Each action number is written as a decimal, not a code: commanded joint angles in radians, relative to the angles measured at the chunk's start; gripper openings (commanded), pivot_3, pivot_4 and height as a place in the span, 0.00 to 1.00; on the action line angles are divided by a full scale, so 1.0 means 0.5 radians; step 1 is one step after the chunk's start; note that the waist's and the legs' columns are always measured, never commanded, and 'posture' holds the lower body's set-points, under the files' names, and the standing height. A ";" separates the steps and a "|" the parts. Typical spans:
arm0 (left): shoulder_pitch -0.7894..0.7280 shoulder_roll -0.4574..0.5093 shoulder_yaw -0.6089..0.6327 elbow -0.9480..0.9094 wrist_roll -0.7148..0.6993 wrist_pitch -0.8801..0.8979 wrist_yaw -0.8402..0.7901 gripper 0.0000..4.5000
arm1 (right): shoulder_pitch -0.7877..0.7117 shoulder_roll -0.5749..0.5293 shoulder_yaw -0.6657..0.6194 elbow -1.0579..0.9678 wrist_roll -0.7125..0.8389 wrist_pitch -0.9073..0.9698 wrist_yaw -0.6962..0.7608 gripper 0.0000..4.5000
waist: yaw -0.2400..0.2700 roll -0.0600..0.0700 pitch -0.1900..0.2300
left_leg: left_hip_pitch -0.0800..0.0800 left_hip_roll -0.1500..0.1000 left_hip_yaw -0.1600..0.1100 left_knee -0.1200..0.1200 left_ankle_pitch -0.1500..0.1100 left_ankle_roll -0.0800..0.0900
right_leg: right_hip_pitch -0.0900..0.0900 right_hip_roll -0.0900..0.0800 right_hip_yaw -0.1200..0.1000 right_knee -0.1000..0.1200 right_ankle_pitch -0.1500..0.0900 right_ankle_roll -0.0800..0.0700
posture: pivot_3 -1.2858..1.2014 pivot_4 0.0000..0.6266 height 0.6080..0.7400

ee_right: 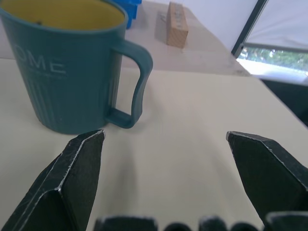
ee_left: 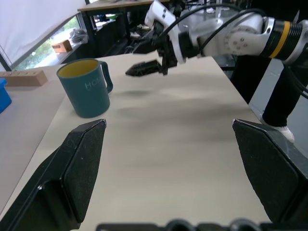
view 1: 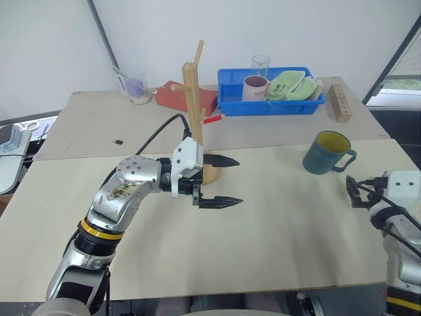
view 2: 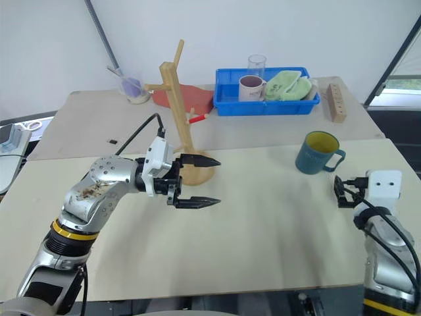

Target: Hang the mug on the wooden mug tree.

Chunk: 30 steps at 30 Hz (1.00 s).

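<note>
The teal mug (view 1: 327,153) with a yellow inside stands upright on the right part of the near table, its handle turned to the right. In the right wrist view the mug (ee_right: 67,72) is close ahead. My right gripper (view 1: 355,191) hovers open just short of it, nearer me and a little right, with nothing between its fingers. The wooden mug tree (view 1: 194,99) stands at mid-table on its round base (view 1: 212,175). My left gripper (view 1: 230,181) is open and empty, pointing right, just in front of that base.
A blue bin (view 1: 270,106) on the far table holds a white mug (view 1: 254,87), a green cloth (view 1: 289,85) and a clear glass (view 1: 260,64). A pale wooden block (view 1: 339,102) lies right of it. A red object (view 1: 176,99) sits behind the tree.
</note>
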 commanded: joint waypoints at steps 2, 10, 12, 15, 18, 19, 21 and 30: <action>-0.024 -0.024 -0.002 -0.039 0.016 -0.024 -0.002 1.00 | -0.152 -0.038 0.035 0.150 -0.034 -0.092 -0.050 1.00 | -0.004 0.000 0.000 | 0.000 0.000 0.000 0.000 0.000 0.000 | 0.000 0.000 0.001 0.000 0.000 0.000 | 0.52 0.24 1.00; -0.044 -0.037 -0.003 -0.051 0.034 0.001 0.015 1.00 | -0.282 -0.059 0.081 0.347 -0.054 -0.188 -0.057 1.00 | -0.004 0.000 0.000 | 0.000 0.000 0.000 -0.001 0.001 0.002 | 0.001 0.001 0.002 0.000 0.000 0.000 | 0.52 0.24 1.00; -0.044 -0.036 0.004 -0.051 0.035 0.007 0.022 1.00 | -0.324 -0.062 0.096 0.397 -0.063 -0.204 -0.062 1.00 | -0.004 0.000 0.000 | 0.000 0.000 0.000 0.000 0.001 0.002 | 0.001 0.001 0.002 0.000 0.000 0.000 | 0.52 0.24 1.00; -0.046 -0.032 0.010 -0.059 0.037 0.020 0.033 1.00 | -0.389 -0.049 0.081 0.448 -0.034 -0.190 -0.092 1.00 | -0.007 0.000 0.000 | 0.000 0.000 0.000 -0.001 0.001 0.002 | 0.001 0.001 0.002 0.001 0.000 0.000 | 0.52 0.24 1.00; -0.043 -0.025 0.013 -0.066 0.035 0.028 0.036 1.00 | -0.429 -0.056 0.099 0.497 -0.038 -0.207 -0.097 1.00 | -0.007 0.000 0.000 | 0.000 0.000 -0.001 -0.001 0.002 0.003 | 0.002 0.002 0.002 0.001 0.000 0.000 | 0.52 0.24 1.00; -0.042 -0.023 0.014 -0.067 0.035 0.029 0.036 1.00 | -0.441 -0.059 0.106 0.517 -0.043 -0.215 -0.095 1.00 | -0.007 0.000 0.000 | 0.000 0.000 -0.001 -0.002 0.002 0.003 | 0.003 0.002 0.002 0.001 0.000 0.000 | 0.52 0.24 1.00; -0.042 -0.023 0.015 -0.067 0.037 0.032 0.037 1.00 | -0.472 -0.064 0.120 0.571 -0.050 -0.234 -0.091 1.00 | -0.007 0.000 0.000 | 0.000 0.000 -0.001 -0.001 0.002 0.003 | 0.003 0.002 0.002 0.001 0.000 0.001 | 0.52 0.24 1.00; -0.052 -0.013 0.022 -0.068 0.047 0.047 0.043 1.00 | -0.586 -0.093 0.168 0.779 -0.058 -0.311 -0.074 1.00 | -0.008 0.000 0.000 | 0.000 0.000 0.000 -0.002 0.002 0.003 | 0.004 0.002 0.003 0.001 0.000 0.001 | 0.52 0.24 1.00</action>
